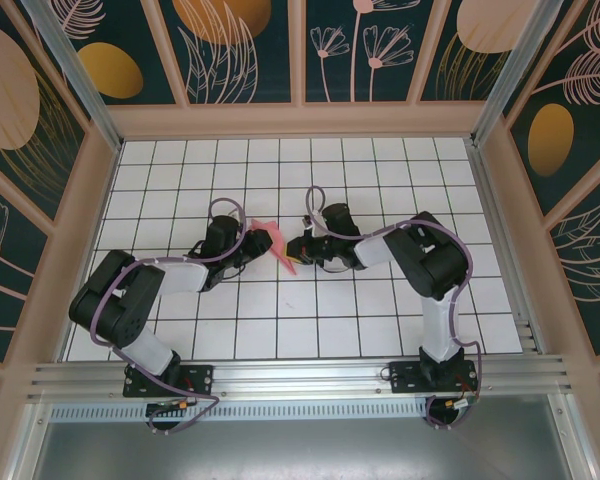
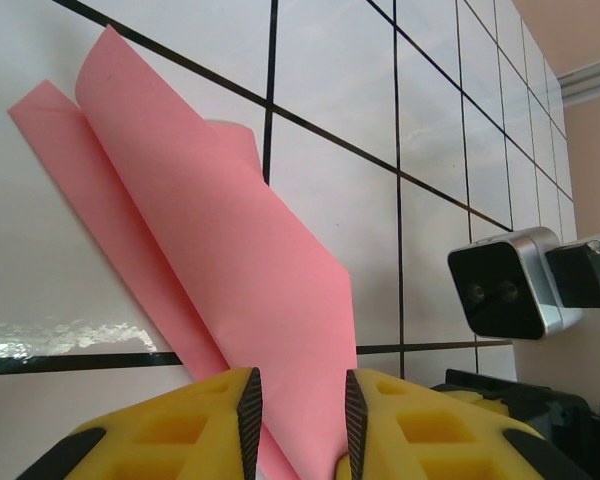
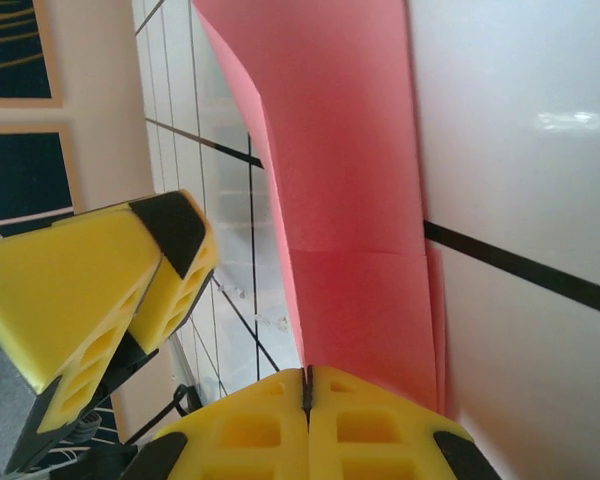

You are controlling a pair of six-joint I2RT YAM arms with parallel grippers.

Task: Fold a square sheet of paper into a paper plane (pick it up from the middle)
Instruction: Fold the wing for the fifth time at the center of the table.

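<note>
- Pink paper (image 1: 278,245) (image 2: 240,260) (image 3: 350,200), partly folded, sits mid-table (image 1: 380,330) between the two grippers.
- Right gripper (image 1: 298,248) (image 3: 307,385): fingers closed together, pinching the paper's edge.
- Left gripper (image 1: 252,243) (image 2: 298,400): fingers a narrow gap apart with the paper running between them; I cannot tell whether they press on it.
- In the top view the long axis is diagonal, with the narrow tip toward the arm bases.

Robot lab cell: gridded tabletop (image 1: 280,330), aluminium rail (image 1: 300,372), patterned wall panels (image 1: 242,45).
</note>
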